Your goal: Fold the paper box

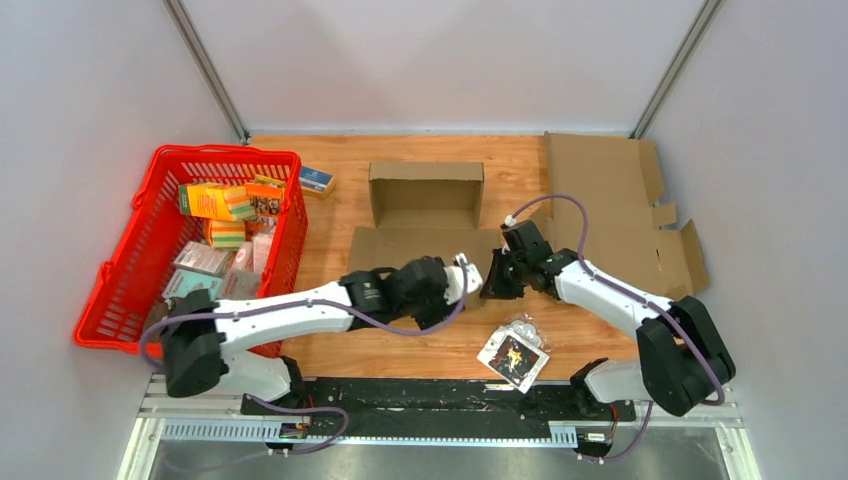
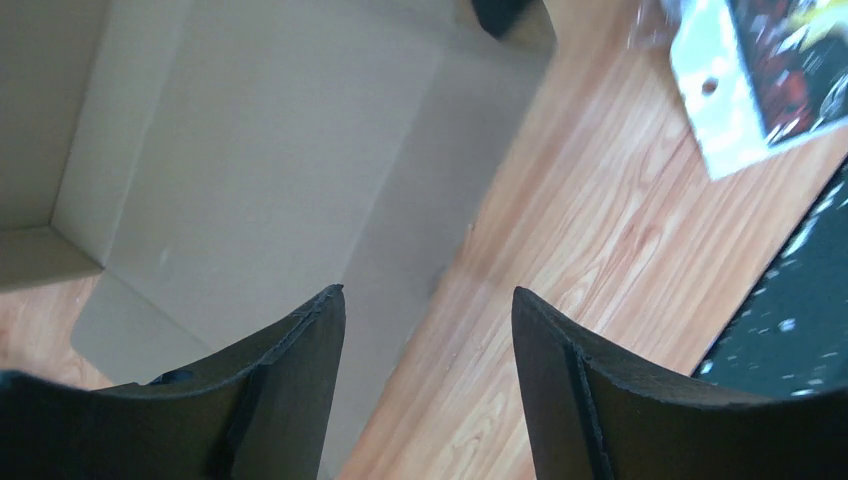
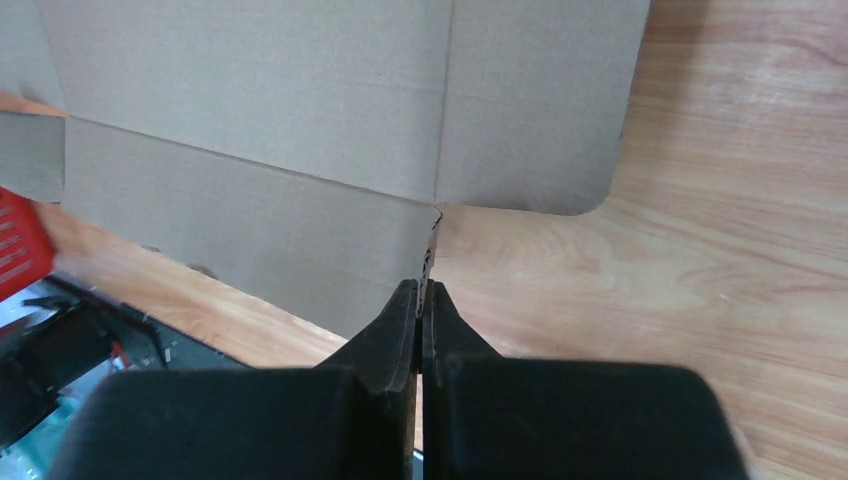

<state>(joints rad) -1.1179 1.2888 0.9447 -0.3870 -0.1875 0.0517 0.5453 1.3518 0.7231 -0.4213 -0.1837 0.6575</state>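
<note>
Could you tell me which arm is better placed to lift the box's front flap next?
Right, probably: the right gripper is shut right at the front flap's side edge, while the left gripper hangs open over the flap's near edge, gripping nothing.

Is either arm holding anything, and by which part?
The right jaws pinch the box by its near flap's edge, beside the slit; the left jaws hold nothing.

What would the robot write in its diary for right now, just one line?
task: fold paper box | left gripper: open, by front flap | right gripper: shut on front flap's edge | box: back walls up
</note>
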